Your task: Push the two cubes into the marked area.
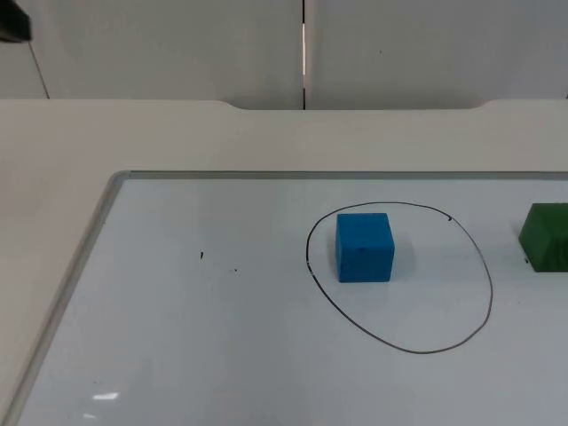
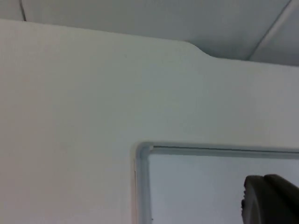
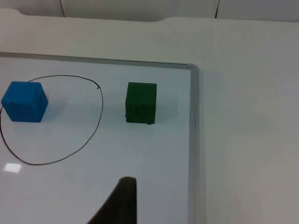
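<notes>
Right gripper [image 3: 122, 198] first: I see one black fingertip of it over the whiteboard, near the board's right edge and well apart from both cubes. Whether that pincer is spread or pressed together I cannot tell, and it holds and touches nothing that I can make out.

Left gripper [image 2: 271, 199] is moving through the air near the top left corner of the glossy white board with its grey metal frame [image 1: 114, 191]; it is shut.

Now the score. Solid blue cube [image 1: 365, 248] sits inside the hand-drawn black oval [image 1: 491, 293], toward the oval's left side, so I judge that half finished. Dark green cube [image 3: 141, 102] stands outside the line, just beside the oval on the side toward the board's right edge (between the ring and the frame).

So the step in hand, as I read it, is the green one. I'd bring the right gripper down on the cube's frame side, low against the board, and sweep it toward the oval without nudging the blue cube out.
</notes>
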Controlling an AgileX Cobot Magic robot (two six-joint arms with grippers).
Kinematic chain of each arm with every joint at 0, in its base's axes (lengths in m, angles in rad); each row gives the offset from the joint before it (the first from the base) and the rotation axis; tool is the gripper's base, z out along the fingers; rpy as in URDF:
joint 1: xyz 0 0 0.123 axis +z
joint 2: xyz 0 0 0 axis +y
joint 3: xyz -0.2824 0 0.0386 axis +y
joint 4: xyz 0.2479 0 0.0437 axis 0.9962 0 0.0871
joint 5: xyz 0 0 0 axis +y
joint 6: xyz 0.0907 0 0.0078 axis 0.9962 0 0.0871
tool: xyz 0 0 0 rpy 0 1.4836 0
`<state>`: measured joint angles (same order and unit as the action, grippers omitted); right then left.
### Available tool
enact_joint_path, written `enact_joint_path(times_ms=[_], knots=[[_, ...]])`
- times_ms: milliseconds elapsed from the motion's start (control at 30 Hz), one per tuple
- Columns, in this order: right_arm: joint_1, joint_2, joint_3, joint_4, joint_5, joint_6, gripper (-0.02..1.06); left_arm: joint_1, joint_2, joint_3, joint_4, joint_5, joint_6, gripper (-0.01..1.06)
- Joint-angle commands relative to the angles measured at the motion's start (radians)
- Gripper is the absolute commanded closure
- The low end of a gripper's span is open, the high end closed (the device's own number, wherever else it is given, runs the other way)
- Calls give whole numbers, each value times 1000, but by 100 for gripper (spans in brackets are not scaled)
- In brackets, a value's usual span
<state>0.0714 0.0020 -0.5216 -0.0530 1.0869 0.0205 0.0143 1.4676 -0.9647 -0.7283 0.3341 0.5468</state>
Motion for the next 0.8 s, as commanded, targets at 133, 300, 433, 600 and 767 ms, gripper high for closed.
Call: enact_joint_path(times_ms=[133, 300, 433, 600, 767], knots=[[-6, -2, 7, -1, -8, -10, -1, 78, -92, 13, 1, 77, -31, 105], [-6, -2, 7, -1, -8, -10, -1, 81, -179, 13, -9, 81, -6, 105], [-6, -2, 7, -1, -8, -10, -1, 79, -230, 13, 65, 105, -18, 105], [-6, -2, 7, -1, -8, -10, -1, 48, -277, 13, 96, 113, -55, 105], [-6, -2, 7, -1, -8, -10, -1, -21, -327, 13, 106, 154, -55, 105]])
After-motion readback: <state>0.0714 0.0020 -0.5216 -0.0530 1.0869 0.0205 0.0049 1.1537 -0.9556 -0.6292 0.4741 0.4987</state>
